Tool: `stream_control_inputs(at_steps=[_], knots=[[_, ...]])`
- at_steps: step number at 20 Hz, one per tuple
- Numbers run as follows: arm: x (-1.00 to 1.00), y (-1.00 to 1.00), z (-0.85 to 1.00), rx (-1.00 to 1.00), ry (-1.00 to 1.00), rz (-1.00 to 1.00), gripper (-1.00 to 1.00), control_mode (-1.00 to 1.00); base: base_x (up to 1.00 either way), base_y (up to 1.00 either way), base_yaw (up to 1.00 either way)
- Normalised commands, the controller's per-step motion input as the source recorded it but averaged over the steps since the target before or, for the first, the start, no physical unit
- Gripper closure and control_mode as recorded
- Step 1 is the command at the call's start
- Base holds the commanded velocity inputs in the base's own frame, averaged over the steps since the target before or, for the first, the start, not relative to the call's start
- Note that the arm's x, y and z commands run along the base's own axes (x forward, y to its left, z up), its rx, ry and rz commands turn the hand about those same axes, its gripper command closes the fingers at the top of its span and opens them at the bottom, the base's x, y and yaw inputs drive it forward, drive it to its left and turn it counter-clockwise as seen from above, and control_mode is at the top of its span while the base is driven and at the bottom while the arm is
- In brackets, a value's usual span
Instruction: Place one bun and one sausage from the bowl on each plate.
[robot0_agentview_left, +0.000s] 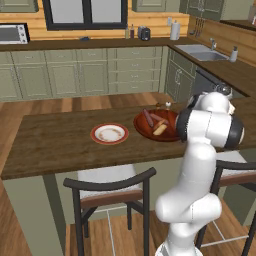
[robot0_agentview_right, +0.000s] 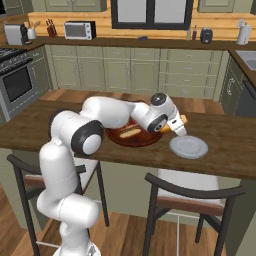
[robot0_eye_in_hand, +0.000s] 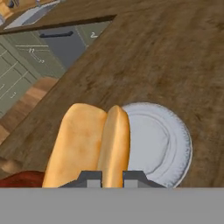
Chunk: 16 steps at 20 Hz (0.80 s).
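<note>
My gripper (robot0_eye_in_hand: 112, 177) is shut on a golden split bun (robot0_eye_in_hand: 89, 140), held in the air just over the far edge of the pale grey plate (robot0_eye_in_hand: 173, 144). From the right base view the gripper (robot0_agentview_right: 179, 129) hangs with the bun (robot0_agentview_right: 172, 123) between the reddish-brown bowl (robot0_agentview_right: 117, 136) and the grey plate (robot0_agentview_right: 188, 147). The bowl (robot0_agentview_left: 142, 126) holds two dark sausages (robot0_agentview_left: 148, 118) and another bun (robot0_agentview_left: 160, 129). The red-rimmed cream plate (robot0_agentview_left: 109, 133) lies bare to the bowl's left in the left base view.
All of this rests on a dark wooden island counter (robot0_agentview_left: 55, 145). Two dark chairs (robot0_agentview_right: 192, 200) stand at its near side. My own arm (robot0_agentview_left: 207, 127) blocks the counter's right end in the left base view.
</note>
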Motion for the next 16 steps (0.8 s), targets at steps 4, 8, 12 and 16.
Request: stream_control_inputs(at_steps=[4,8,12,16], knots=[[0.0,-0.46,-0.12,0.18,0.0,-0.04,1.0,-1.0,0.0,0.0,0.0],[0.0,-0.45,-0.18,0.15,0.0,-0.05,1.0,-1.0,0.0,0.0,0.0],[0.0,-0.29,-0.33,0.05,-0.01,-0.01,1.0,-1.0,0.0,0.0,0.0],[0.0,-0.13,-0.36,0.0,0.0,0.0,1.0,-1.0,0.0,0.0,0.0]])
